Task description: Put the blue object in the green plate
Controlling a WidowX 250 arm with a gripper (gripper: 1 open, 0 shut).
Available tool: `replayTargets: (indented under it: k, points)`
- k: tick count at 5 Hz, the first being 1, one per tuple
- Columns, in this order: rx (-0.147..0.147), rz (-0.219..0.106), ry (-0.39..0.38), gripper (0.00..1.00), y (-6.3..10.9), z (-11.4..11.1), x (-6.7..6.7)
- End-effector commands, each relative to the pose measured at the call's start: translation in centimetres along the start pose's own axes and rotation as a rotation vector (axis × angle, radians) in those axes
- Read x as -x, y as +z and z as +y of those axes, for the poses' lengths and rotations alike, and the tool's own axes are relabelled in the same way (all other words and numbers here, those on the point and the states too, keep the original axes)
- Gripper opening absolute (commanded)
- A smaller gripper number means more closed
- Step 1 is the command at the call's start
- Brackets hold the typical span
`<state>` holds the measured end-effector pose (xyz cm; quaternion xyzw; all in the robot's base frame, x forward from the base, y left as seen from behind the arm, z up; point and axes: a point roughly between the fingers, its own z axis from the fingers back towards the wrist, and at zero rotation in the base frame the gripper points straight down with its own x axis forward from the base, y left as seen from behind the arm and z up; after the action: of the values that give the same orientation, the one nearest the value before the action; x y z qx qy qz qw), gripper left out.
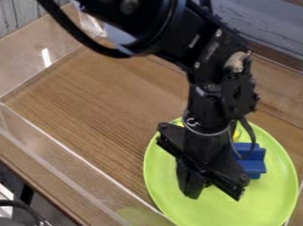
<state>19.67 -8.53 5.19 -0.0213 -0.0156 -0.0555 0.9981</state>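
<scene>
The green plate (176, 197) lies on the wooden table at the lower right. The blue object (251, 164) rests on the plate's right half, partly hidden behind the arm. My gripper (211, 188) points down over the plate's middle, just left of the blue object and close against it. Its dark fingers (190, 185) reach almost to the plate's surface. The jaws look shut, and I see nothing held between them.
The wooden tabletop (91, 93) is fenced by clear plastic walls (44, 147) at the left and front. The black arm (146, 24) crosses overhead from the upper left. The plate sits close to the table's right edge.
</scene>
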Motion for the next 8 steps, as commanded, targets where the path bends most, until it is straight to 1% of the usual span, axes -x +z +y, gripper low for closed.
replayTargets:
  k: [1, 8]
  points:
    - [0.0, -0.021, -0.015, 0.0, 0.31, -0.18, -0.27]
    - [-0.027, -0.024, -0.092, 0.0, -0.04, 0.13, -0.11]
